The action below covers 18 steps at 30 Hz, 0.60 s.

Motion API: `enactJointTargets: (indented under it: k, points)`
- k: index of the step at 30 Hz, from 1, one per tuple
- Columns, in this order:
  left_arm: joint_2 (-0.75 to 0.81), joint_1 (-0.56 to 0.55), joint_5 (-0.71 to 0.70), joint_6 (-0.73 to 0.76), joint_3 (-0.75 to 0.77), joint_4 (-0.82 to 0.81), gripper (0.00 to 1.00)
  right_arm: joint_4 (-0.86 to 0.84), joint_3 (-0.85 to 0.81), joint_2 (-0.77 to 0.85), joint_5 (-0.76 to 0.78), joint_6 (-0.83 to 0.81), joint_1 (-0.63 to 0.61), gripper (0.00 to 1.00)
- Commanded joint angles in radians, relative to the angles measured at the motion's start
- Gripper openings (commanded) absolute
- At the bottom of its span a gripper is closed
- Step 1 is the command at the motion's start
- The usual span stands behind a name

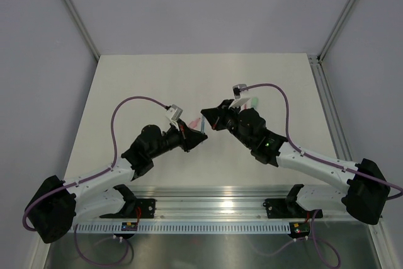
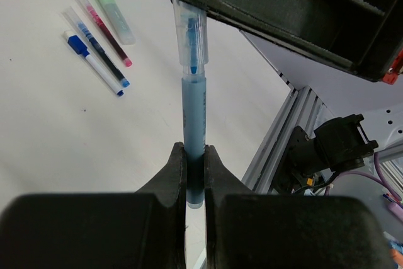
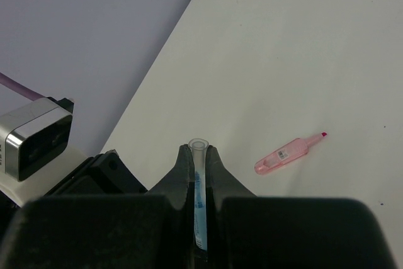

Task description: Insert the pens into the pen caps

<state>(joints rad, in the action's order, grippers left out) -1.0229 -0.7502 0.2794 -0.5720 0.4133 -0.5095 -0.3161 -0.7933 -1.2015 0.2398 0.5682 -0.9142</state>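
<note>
The left pincer (image 2: 194, 155) grips the light, slick blue pen (image 2: 194, 111) low on its barrel; the right pincer (image 3: 198, 154) pinches the clear cap (image 3: 199, 181); thin plastic, likely brittle.

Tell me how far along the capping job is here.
Done: the four pens lying together look capped, though they are small. In hand: the left claw holds the light blue pen, its tip already inside the clear cap in the right claw. Left: the pink pen lies uncapped.

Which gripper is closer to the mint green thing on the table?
Right. The right gripper is just left of the mint green cap; the left gripper is farther left and nearer the arm bases.
</note>
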Motion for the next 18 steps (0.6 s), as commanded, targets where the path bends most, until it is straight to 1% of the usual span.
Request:
enactJointTargets:
  k: [1,7,12,18]
  points:
    - [0.007,-0.003,-0.025,0.02,0.038,-0.064,0.0,-0.015,0.003,0.002,-0.037,-0.024,-0.025,0.0]
    - [0.015,0.0,-0.025,0.015,0.033,-0.069,0.0,-0.003,0.035,0.019,-0.057,-0.044,-0.037,0.0]
    - [0.001,0.037,0.038,-0.045,0.015,-0.129,0.0,-0.008,0.095,0.042,-0.089,-0.05,-0.046,0.0]
    - [-0.006,0.048,0.049,-0.054,0.012,-0.139,0.0,-0.005,0.155,0.036,-0.123,-0.022,-0.064,0.0]
